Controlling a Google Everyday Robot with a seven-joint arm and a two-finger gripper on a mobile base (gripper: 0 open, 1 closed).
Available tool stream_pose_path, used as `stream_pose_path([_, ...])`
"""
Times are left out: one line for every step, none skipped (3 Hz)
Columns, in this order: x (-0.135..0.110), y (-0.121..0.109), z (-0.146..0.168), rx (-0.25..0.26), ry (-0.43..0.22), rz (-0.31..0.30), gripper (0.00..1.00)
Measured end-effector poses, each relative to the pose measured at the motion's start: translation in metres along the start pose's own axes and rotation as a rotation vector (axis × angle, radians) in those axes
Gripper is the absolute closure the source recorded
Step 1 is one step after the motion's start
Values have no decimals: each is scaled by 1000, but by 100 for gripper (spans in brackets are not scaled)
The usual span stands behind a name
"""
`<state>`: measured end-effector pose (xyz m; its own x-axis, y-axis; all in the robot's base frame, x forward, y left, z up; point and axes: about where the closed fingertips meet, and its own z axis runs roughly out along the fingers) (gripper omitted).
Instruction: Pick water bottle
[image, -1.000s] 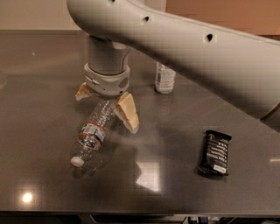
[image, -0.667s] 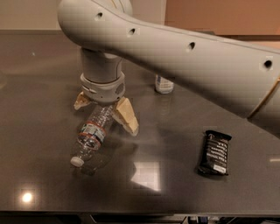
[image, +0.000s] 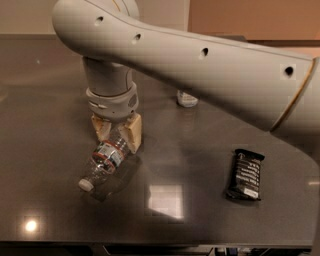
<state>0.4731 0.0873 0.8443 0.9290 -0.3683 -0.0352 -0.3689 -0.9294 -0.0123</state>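
Note:
The water bottle (image: 106, 161) lies on its side on the dark table (image: 45, 125). It is clear ribbed plastic with a red and blue-white label, and its white cap (image: 86, 185) points to the front left. My gripper (image: 118, 134) has come down from above over the bottle's base end. Its two tan fingers (image: 133, 133) stand on either side of that end and are closing on it. The bottle still rests on the table. The large white arm (image: 210, 70) crosses the top of the view.
A second bottle (image: 187, 99) stands behind the arm, with only its base showing. A black snack bar (image: 245, 175) lies at the right. The table's front edge runs along the bottom of the view.
The gripper has moved lower and the fingers, spread wide before, are closing in on the bottle's base end. The arm has swung further across the view.

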Motion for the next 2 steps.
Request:
stream_pose_path([-2, 5, -12, -3, -18, 13, 64])
stream_pose_path([1, 12, -31, 4, -51, 48, 88])
